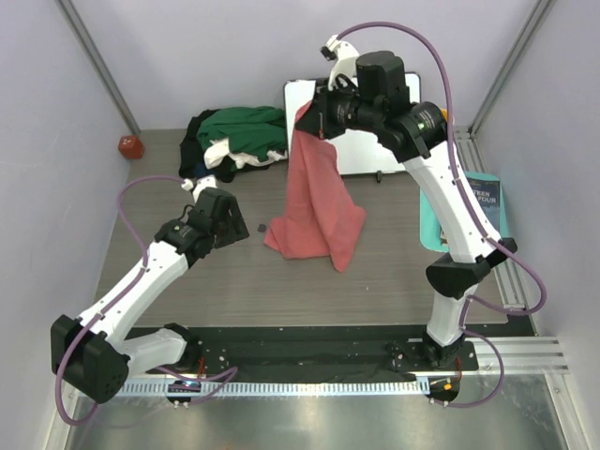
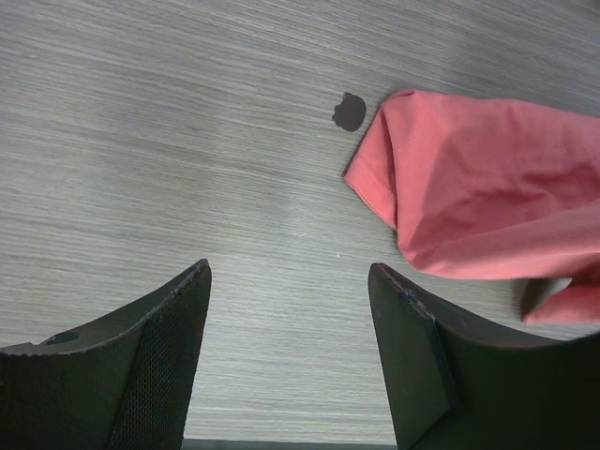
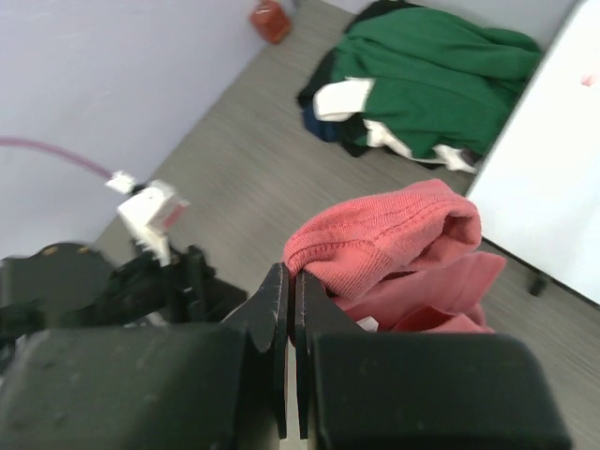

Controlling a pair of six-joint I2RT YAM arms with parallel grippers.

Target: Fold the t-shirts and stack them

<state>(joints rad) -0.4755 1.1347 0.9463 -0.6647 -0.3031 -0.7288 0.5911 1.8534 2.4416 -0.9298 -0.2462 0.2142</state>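
Right gripper [image 3: 290, 278] pinching pink t-shirt [image 1: 314, 206], wood-grain table [image 1: 281, 292], lilac walls [image 1: 52, 112]

Red object [image 1: 129, 146], white board [image 1: 361, 155], blue booklet [image 1: 483, 199], grey table [image 1: 375, 291]

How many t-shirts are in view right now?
4: salmon-pink one hanging from the right tool; dark green one, white one and black one heaped far left. Others may hide underneath.
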